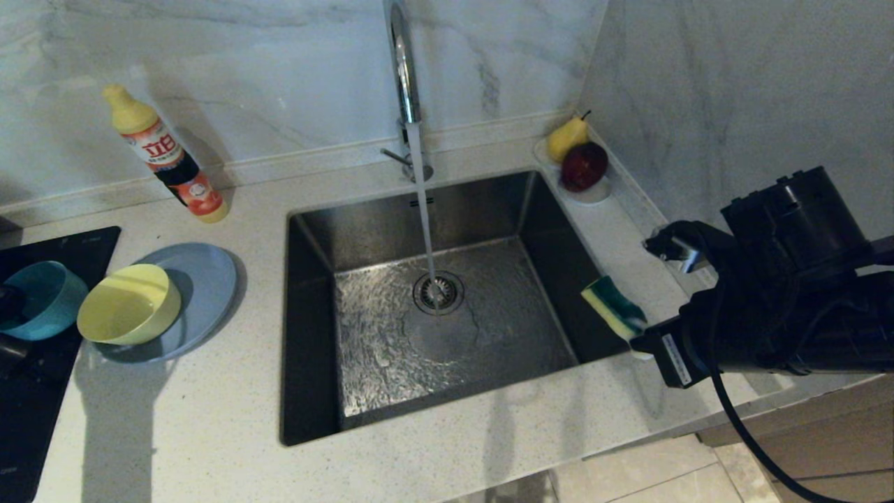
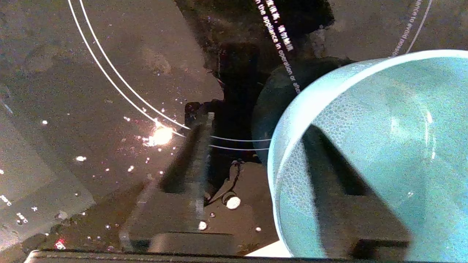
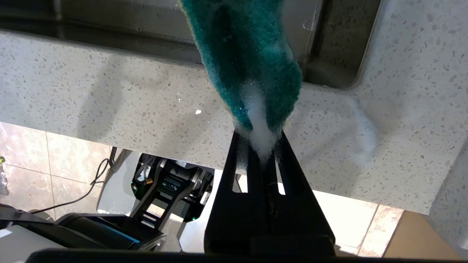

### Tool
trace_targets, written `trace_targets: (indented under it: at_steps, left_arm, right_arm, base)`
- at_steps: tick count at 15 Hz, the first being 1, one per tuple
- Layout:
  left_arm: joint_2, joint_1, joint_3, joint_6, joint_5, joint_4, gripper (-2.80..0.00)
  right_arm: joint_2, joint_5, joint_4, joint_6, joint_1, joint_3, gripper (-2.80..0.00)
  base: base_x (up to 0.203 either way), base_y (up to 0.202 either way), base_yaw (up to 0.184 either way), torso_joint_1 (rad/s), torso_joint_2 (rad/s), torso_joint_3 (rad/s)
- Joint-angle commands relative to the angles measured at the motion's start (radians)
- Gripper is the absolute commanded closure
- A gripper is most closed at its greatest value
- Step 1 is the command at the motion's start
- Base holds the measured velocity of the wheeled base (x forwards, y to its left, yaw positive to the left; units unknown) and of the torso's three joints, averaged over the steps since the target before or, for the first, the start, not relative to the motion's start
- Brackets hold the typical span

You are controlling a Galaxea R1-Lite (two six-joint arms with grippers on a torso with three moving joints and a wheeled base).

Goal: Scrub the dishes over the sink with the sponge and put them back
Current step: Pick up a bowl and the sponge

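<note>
my right gripper [image 3: 261, 146] is pinched tight on the sponge [image 1: 614, 307], foamy, held at the sink [image 1: 307, 335] right rim. my left gripper [image 2: 256, 153] straddles the teal bowl [image 1: 43, 299] wall on the black cooktop [image 1: 42, 412], one finger inside, one outside; i cannot tell if it grips yet. tap [image 1: 404, 70] running. judgement: early stage, no dish over the sink, all scrubbing and returning left. count: two bowls, one plate [image 1: 206, 279] under the yellow bowl [image 1: 129, 304], one sponge.
</note>
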Motion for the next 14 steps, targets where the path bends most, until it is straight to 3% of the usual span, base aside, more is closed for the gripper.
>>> trace_targets:
  at_steps: [1,9,14]
  left_arm:
    - [0.001,0.0,0.0,-0.007,0.0,0.002,0.0]
    - [-0.061,-0.001,-0.008,-0.01,-0.009,0.03,0.0]
    - [-0.272,-0.017,-0.005,-0.005,-0.139,0.082,0.0]
  right_arm:
    - [-0.006,-0.001,0.0,0.0,0.001,0.0,0.0]
    - [-0.012,0.001,0.0,0.002,-0.001,0.0,0.0]
    - [-0.015,0.002,0.0,0.003,0.001,0.008,0.0]
  base:
    - [0.0,0.0,0.0,0.0,0.0,0.0]
    - [0.0,0.0,0.0,0.0,0.0,0.0]
    - [0.0,0.0,0.0,0.0,0.0,0.0]
